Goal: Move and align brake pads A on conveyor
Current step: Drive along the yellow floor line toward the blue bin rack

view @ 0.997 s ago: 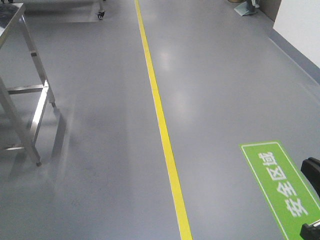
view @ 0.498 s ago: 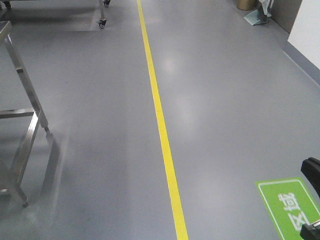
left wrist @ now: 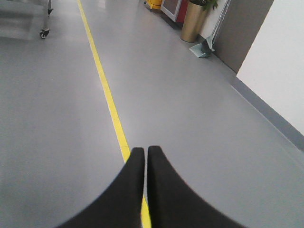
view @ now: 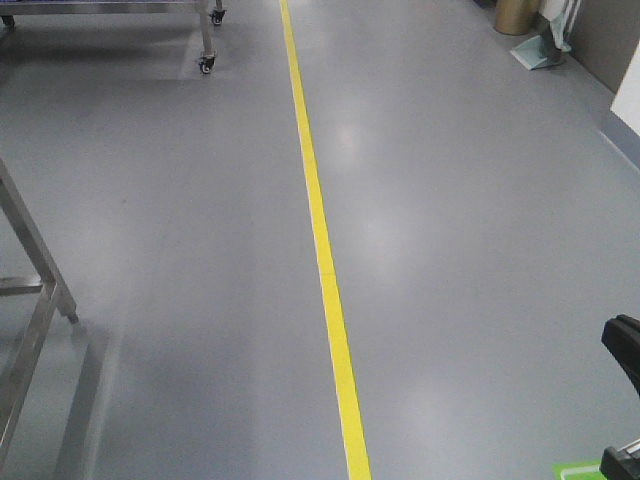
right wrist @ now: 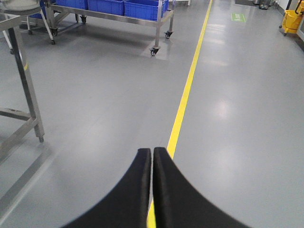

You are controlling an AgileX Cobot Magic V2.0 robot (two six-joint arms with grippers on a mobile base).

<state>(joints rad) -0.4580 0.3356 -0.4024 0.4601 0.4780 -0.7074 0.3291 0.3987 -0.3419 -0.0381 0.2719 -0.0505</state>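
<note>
Plainly, the left gripper [left wrist: 145,151] has its two black fingers pressed together tip to tip, with nothing between them. The right gripper [right wrist: 152,152] is the same: two black fingers closed on each other and empty. Both hang over bare grey floor [view: 170,230], the right one well to the right of the single yellow line [view: 318,230] that runs away from the robot.

Neither the brake pads A nor the conveyor shows in any of the three views.

At the right edge of the front view two dark pieces [view: 624,352] are cut off by the frame; what they belong to cannot be told. Beside the lower one, a corner of a green floor marking [view: 578,469] peeks in, its writing cut away. A second green marking [right wrist: 239,16] lies far down the aisle, too small to read.

To the left stand steel table legs [right wrist: 26,80], with the tabletop out of frame. Beyond them a wheeled rack [right wrist: 159,23] carries at least three blue bins [right wrist: 142,8], cropped by the top edge. Across the aisle are one bronze planter [left wrist: 194,23], its plant cut off, and one yellow mop bucket [right wrist: 292,20].
</note>
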